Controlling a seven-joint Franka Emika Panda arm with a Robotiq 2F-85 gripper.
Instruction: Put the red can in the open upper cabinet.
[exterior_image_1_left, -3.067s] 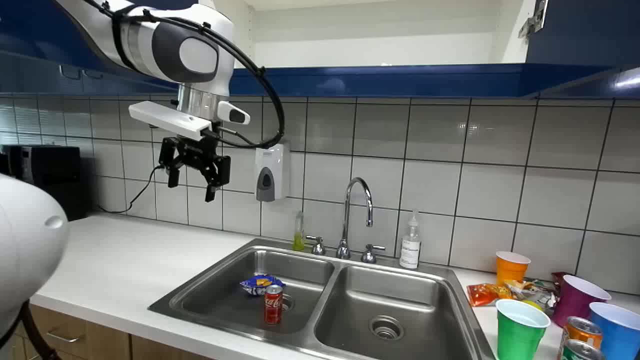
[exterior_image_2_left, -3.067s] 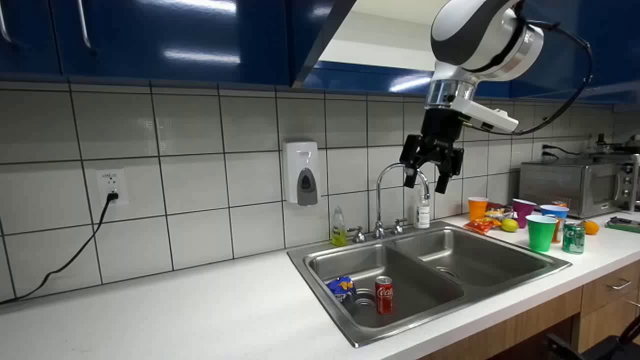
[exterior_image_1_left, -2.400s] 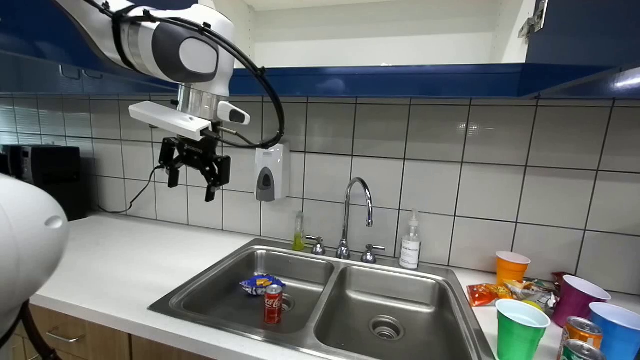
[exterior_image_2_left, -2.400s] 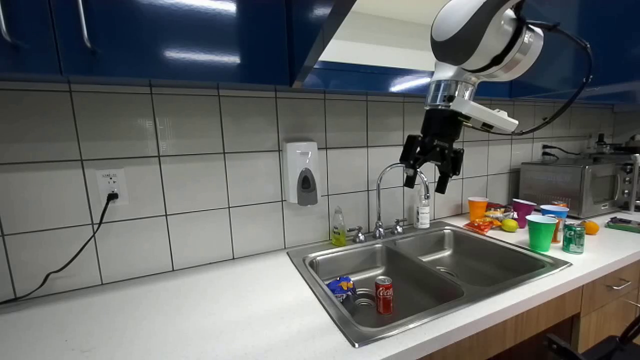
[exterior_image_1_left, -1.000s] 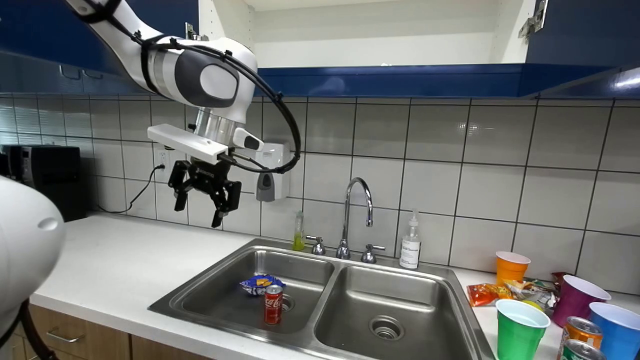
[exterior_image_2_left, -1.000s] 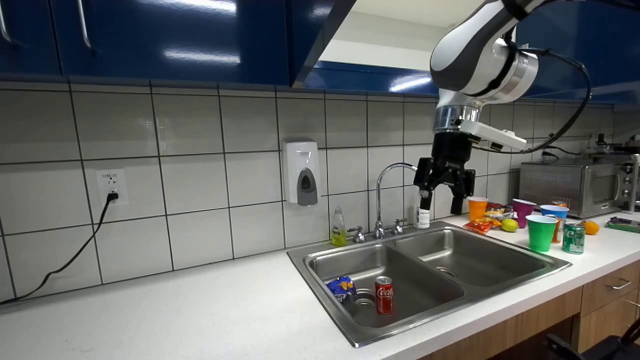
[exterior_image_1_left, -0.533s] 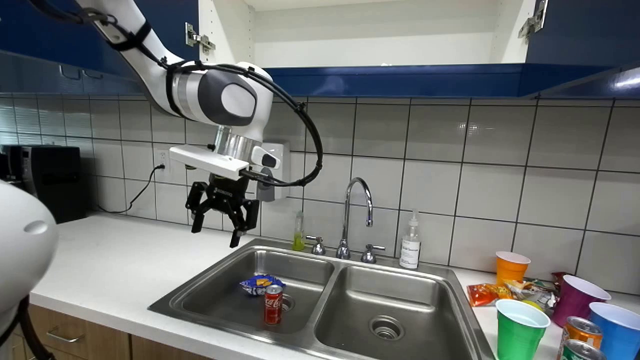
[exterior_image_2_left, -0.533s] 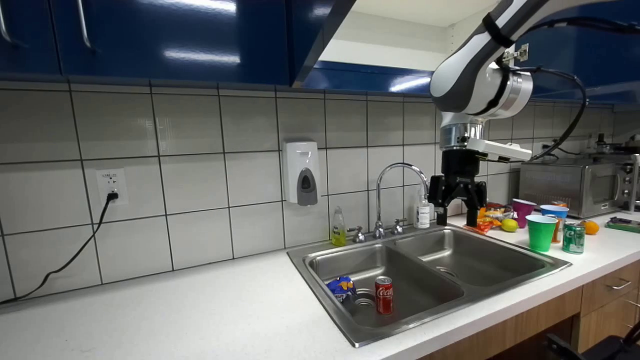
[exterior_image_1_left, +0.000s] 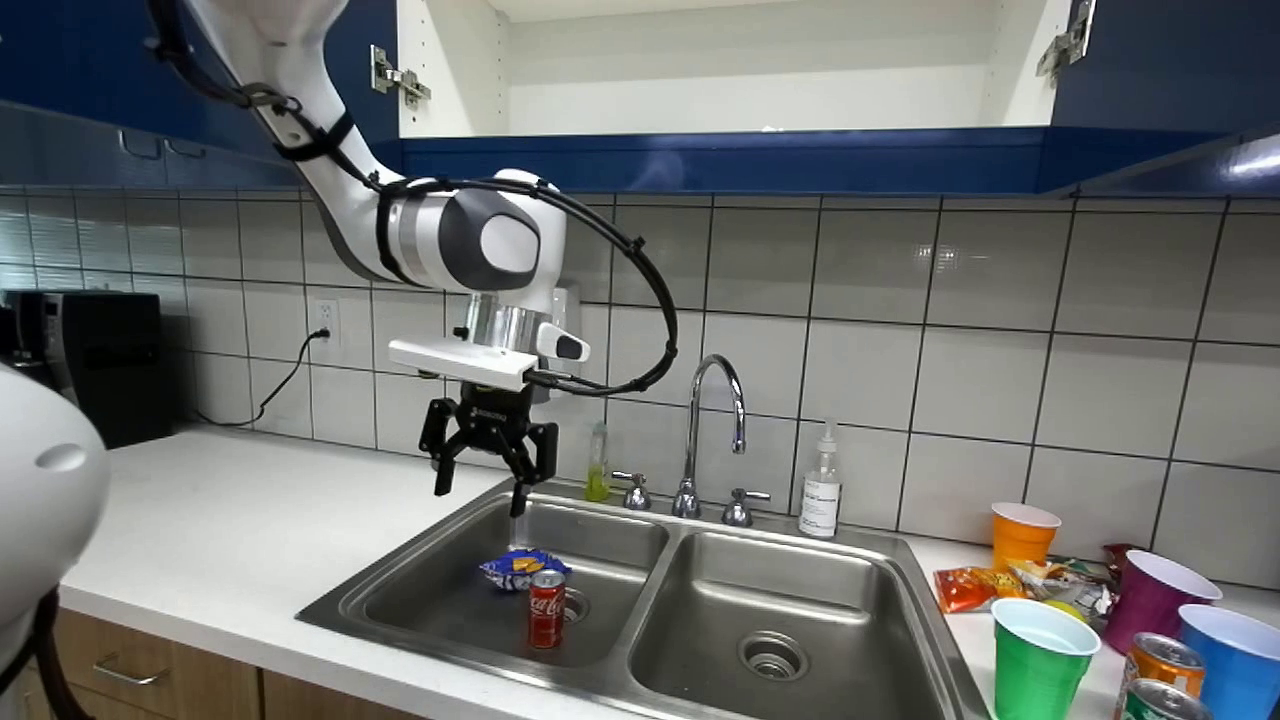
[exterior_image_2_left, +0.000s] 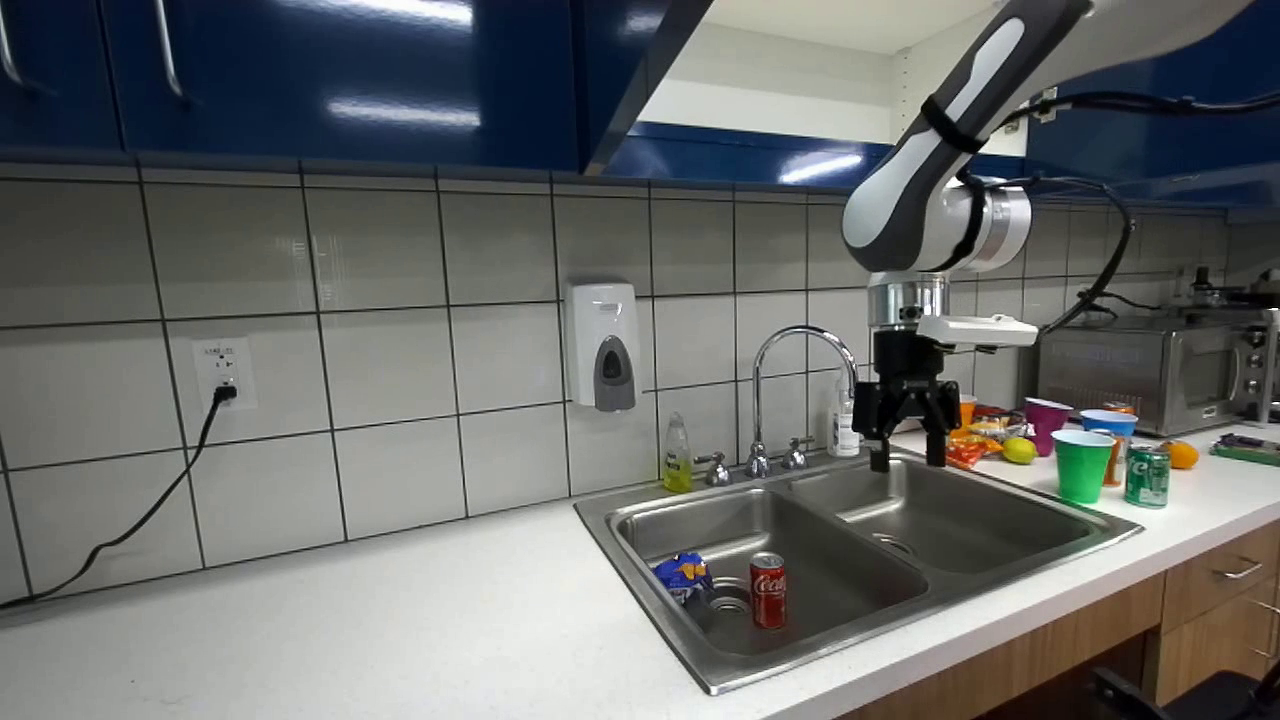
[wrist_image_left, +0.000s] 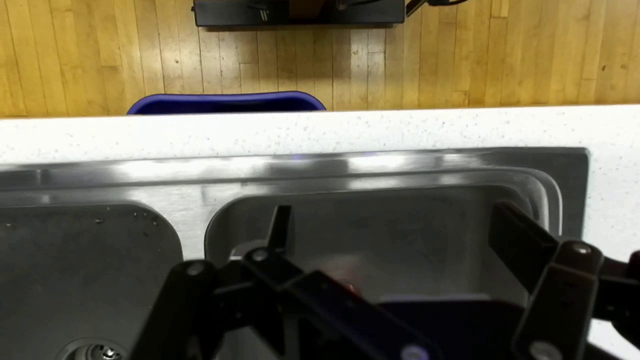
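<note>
The red can (exterior_image_1_left: 546, 609) (exterior_image_2_left: 768, 592) stands upright in a basin of the double sink, as both exterior views show. In the wrist view only a small red bit of the can (wrist_image_left: 351, 288) shows past a finger. My gripper (exterior_image_1_left: 480, 494) (exterior_image_2_left: 908, 458) is open and empty, pointing down, well above the can and apart from it. In the wrist view the spread fingers (wrist_image_left: 392, 222) hang over the can's basin. The open upper cabinet (exterior_image_1_left: 750, 90) (exterior_image_2_left: 780, 85) has a white interior and blue frame; it is above the sink, higher than my gripper.
A blue snack bag (exterior_image_1_left: 522, 568) lies beside the can in the basin. The faucet (exterior_image_1_left: 693, 440), soap bottle (exterior_image_1_left: 597, 465) and pump bottle (exterior_image_1_left: 821, 490) stand at the sink's back. Cups such as the green cup (exterior_image_1_left: 1043, 660), cans and snacks stand past the sink. The sink divider (exterior_image_1_left: 655, 590) separates the basins.
The arm, still at first, has come down and moved rightward in an exterior view, toward the sink. The gripper has turned more straight down and stays open. The can has not moved.
</note>
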